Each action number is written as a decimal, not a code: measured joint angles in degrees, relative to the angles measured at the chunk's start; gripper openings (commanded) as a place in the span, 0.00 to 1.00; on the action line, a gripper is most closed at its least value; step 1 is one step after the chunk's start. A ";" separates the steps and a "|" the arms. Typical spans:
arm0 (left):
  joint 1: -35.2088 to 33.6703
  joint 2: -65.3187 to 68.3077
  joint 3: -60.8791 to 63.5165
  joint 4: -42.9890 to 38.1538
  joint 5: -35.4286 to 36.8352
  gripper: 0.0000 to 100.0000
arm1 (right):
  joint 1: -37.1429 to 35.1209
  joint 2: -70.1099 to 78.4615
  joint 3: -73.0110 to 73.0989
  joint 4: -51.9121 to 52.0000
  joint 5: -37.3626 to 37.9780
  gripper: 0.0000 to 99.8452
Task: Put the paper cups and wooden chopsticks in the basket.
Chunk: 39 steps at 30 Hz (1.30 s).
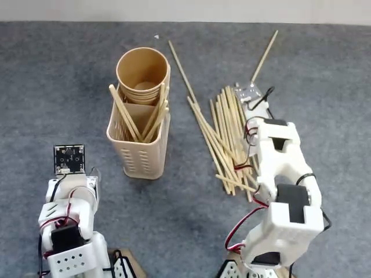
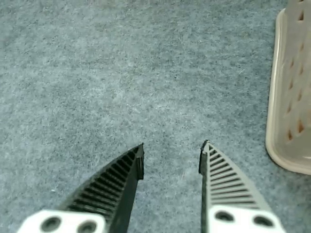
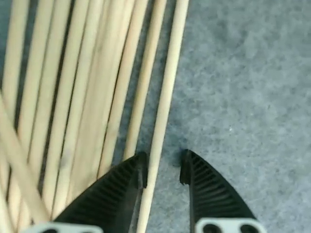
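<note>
I see the basket [image 1: 139, 147] upright near the middle of the table [image 1: 58, 69], holding stacked paper cups [image 1: 142, 72] and a few sticks [image 1: 148, 119]. Loose wooden chopsticks [image 1: 226, 136] lie piled toward the right edge, my right gripper [image 3: 163, 167] parted astride one. My left gripper [image 2: 171, 160] hangs parted beside the basket

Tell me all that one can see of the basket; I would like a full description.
The basket is a tall, narrow, cream-coloured box that looks like plastic, with rows of small slots in its walls. It stands on its base on the grey carpet. A partition splits it: the far compartment holds stacked paper cups, and the near one holds several wooden chopsticks leaning against its rim.
</note>
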<state>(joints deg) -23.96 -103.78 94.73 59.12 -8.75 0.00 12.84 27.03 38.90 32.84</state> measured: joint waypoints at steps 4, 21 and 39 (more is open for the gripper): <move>0.00 0.00 0.00 0.00 0.00 0.21 | 0.00 2.37 -2.73 0.26 0.00 0.11; 0.00 0.00 0.00 0.00 0.00 0.21 | -4.13 -25.32 -3.87 -2.99 -24.35 0.01; 0.00 0.00 0.00 0.00 0.00 0.21 | -34.02 -50.37 12.31 -31.74 -49.05 0.01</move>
<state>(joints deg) -23.96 -103.78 94.73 59.12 -8.75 -34.02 -37.54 39.34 7.16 -16.22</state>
